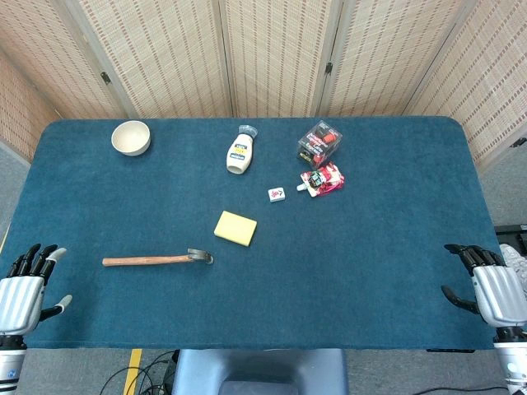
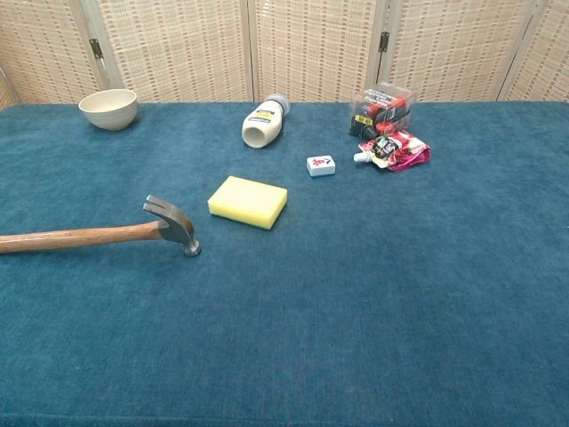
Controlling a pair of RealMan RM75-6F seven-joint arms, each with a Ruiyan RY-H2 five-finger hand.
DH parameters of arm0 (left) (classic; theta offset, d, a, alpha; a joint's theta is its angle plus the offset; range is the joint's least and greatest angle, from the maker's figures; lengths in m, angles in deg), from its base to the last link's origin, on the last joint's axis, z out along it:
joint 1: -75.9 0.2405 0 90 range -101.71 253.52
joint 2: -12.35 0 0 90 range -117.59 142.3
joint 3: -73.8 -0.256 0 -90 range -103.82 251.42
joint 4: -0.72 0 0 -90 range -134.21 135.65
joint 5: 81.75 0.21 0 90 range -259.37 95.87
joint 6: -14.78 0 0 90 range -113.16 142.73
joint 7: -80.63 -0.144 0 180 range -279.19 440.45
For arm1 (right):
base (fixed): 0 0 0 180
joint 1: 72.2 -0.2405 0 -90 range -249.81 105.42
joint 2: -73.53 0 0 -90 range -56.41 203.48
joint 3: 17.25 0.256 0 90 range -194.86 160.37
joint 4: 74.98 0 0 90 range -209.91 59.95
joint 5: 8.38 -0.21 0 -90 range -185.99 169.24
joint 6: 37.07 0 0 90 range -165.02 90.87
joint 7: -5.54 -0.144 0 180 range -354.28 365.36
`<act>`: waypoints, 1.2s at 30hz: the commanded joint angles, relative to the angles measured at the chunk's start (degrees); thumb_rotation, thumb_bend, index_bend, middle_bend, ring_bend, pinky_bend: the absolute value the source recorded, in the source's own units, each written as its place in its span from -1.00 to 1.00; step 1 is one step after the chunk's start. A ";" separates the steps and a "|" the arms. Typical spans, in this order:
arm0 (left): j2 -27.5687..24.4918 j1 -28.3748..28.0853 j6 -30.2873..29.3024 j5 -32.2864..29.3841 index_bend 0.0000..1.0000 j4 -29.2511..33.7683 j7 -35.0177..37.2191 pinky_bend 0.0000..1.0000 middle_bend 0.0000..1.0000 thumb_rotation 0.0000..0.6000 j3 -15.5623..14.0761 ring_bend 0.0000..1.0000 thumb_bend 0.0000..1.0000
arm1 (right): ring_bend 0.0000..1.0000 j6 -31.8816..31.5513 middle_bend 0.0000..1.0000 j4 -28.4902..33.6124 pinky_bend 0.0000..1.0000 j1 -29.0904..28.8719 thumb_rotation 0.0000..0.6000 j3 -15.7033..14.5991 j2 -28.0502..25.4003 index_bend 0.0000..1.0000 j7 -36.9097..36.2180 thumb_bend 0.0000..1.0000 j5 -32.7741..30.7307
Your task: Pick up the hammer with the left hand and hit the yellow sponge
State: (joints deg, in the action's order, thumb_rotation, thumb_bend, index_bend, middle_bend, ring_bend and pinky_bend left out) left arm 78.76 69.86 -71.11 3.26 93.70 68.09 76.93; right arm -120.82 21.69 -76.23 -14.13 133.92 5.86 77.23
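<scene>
The hammer lies flat on the blue table, wooden handle pointing left, dark metal head at the right; the chest view shows the hammer at the left. Just up and right of its head sits the yellow sponge, also seen as the yellow sponge near the middle. My left hand hovers over the table's front left corner, empty, fingers apart, well left of the handle's end. My right hand hovers over the front right corner, empty with fingers apart. Neither hand shows in the chest view.
A cream bowl stands at the back left. A white bottle lies at the back centre. A clear box, a red-and-white pouch and a small white tile sit right of it. Folding screens close the back.
</scene>
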 commanded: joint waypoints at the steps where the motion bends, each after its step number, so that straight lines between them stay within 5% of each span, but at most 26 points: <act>1: 0.13 0.00 -0.05 0.12 -0.59 -0.07 -0.12 -0.60 -0.65 1.00 -0.05 -0.80 -0.60 | -0.54 -0.07 -0.39 0.24 -0.44 0.15 1.00 -0.16 -0.29 -0.52 0.04 -0.74 0.09; 16: 0.18 -1.51 1.36 0.55 -0.48 0.95 -0.20 -0.60 -0.62 1.00 0.57 -0.71 -0.60 | -0.54 -2.31 -0.39 0.69 -0.44 0.75 1.00 0.91 -2.32 -0.52 -0.96 -0.74 0.29; 36: 7.79 -13.31 17.72 -6.04 -0.39 2.14 -4.84 -0.60 -0.52 1.00 4.00 -0.70 -0.60 | -0.54 -1.96 -0.38 0.07 -0.44 0.84 1.00 0.75 -3.10 -0.52 -2.92 -0.74 0.41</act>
State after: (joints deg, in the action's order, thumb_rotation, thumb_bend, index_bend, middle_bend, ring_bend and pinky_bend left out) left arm 85.93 57.40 -54.34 -1.91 95.94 63.64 80.51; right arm -122.77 21.78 -75.41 -13.38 130.84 2.96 77.63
